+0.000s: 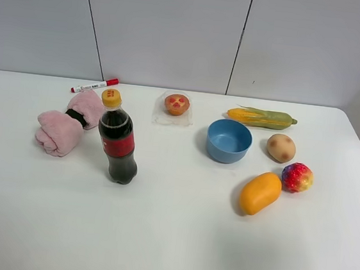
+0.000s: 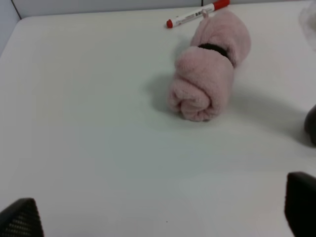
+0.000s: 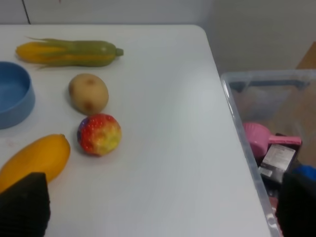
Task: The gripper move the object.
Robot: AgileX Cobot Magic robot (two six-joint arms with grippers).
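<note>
The object, a small round tan potato (image 1: 281, 147) with reddish-brown spots, lies on the white table to the right of the blue bowl (image 1: 229, 141). It also shows in the right wrist view (image 3: 88, 93). Neither arm shows in the exterior high view. My right gripper (image 3: 160, 207) is open and empty, its dark fingertips (image 3: 24, 202) wide apart, some way short of the potato. My left gripper (image 2: 160, 217) is open and empty, with its fingertips (image 2: 19, 219) over bare table short of the pink towel roll (image 2: 207, 74).
Around the potato lie a corn cob (image 1: 261, 118), an orange mango (image 1: 260, 192) and a red-yellow ball (image 1: 297, 177). A muffin (image 1: 177, 104), cola bottle (image 1: 118, 140), pink towel (image 1: 68, 123) and red marker (image 1: 94, 85) stand further left. A clear bin (image 3: 276, 148) sits beyond the table's right edge.
</note>
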